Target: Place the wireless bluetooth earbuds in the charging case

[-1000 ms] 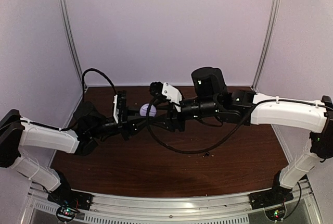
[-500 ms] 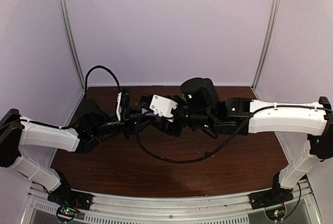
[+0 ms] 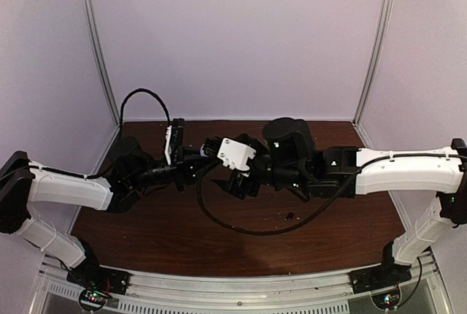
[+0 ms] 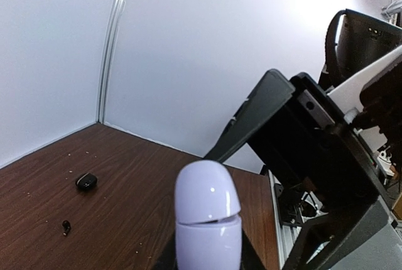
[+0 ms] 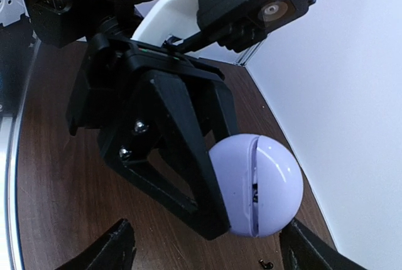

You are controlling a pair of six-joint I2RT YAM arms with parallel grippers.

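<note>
A: Where's the lilac rounded plastic charging case (image 5: pixel 264 185)?
B: Clamped in the left gripper (image 3: pixel 193 170), above the dark wooden table (image 4: pixel 138 176).
A: The right gripper (image 5: pixel 210 245)?
B: Jaws wide, facing it, not touching. A small black rounded case (image 4: pixel 86 181) lies near a far table corner.

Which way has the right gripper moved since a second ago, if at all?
Yes: the right gripper shifted away from the back edge of the table.
</note>
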